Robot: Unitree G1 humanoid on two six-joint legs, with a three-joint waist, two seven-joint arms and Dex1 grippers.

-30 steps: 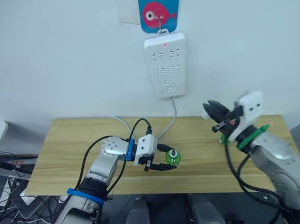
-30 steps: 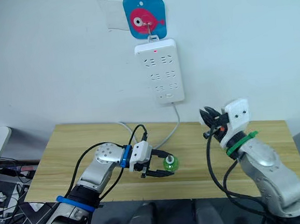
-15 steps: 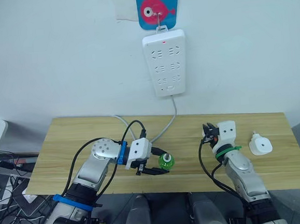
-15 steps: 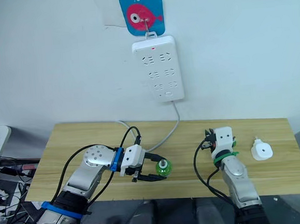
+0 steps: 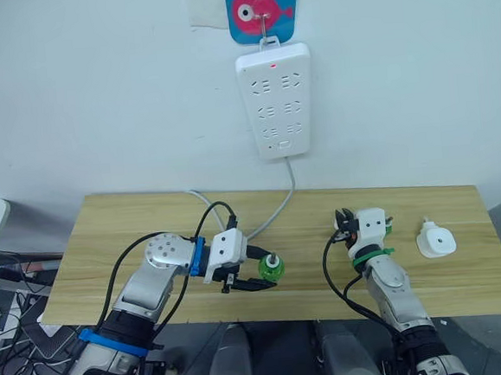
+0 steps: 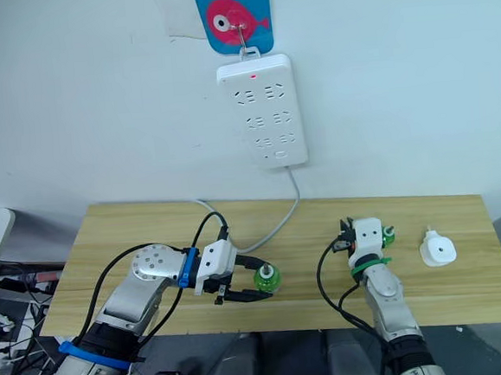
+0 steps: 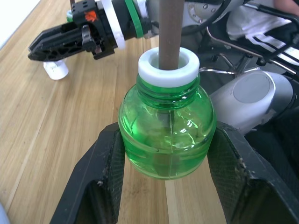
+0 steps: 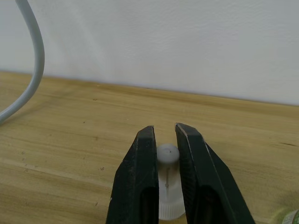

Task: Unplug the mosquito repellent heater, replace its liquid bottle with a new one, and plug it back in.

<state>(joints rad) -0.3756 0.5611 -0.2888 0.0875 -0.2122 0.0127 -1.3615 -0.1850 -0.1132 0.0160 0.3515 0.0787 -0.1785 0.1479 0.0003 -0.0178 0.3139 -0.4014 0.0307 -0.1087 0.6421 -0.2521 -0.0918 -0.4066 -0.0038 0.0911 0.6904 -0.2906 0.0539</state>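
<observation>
A small green liquid bottle (image 7: pixel 166 123) with a white collar and a brown wick is held above the front of the wooden table (image 5: pixel 124 232). My left gripper (image 5: pixel 259 275) is shut on it, one finger on each side. The white mosquito repellent heater (image 5: pixel 434 242) lies on the table at the far right, unplugged and apart from both grippers. My right gripper (image 8: pixel 164 133) is low over the table to the left of the heater. Its fingers are closed against the sides of a small white cap (image 8: pixel 167 155) that stands on the wood.
A long white power strip (image 5: pixel 276 100) hangs on the wall under a blue fish hook, and its grey cable (image 5: pixel 280 204) runs down onto the table's back middle. A small green thing (image 6: pixel 387 234) sits just right of the right gripper.
The right arm has dropped from up near the wall down to the table, and the heater has come into sight. The left gripper still holds the green bottle. The camera has shifted.
</observation>
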